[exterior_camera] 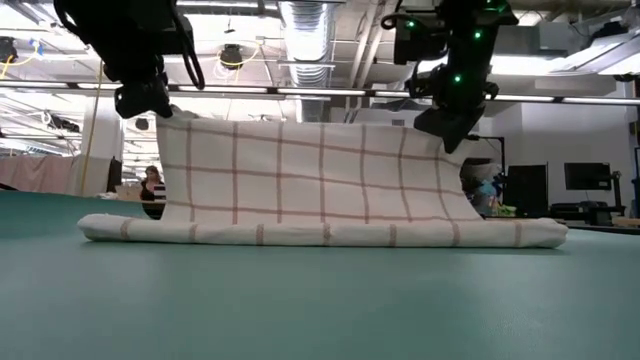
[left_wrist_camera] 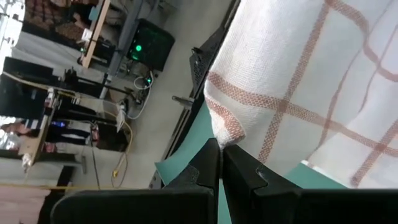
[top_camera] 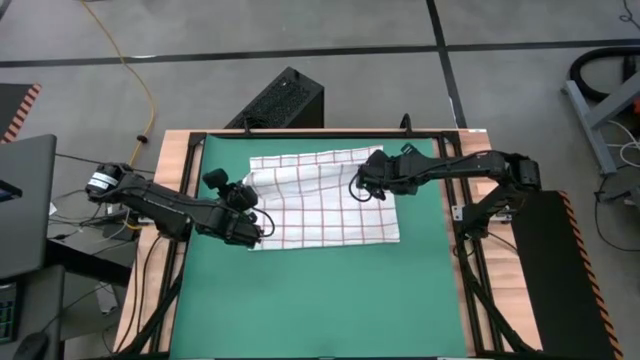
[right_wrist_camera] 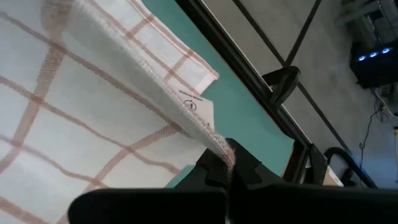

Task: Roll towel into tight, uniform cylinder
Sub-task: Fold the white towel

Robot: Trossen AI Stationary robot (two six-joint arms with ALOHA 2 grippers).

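Towel (top_camera: 325, 200) edge pinched by both grippers

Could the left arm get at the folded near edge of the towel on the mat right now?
Probably not: the left claw is shut on a raised corner of the towel, so it would have to let go first. Nothing else blocks the edge.

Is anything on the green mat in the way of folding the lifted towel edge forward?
Nothing visible. Both the left gripper and right gripper already pinch the white red-checked cloth towel; the green mat ahead looks bare.
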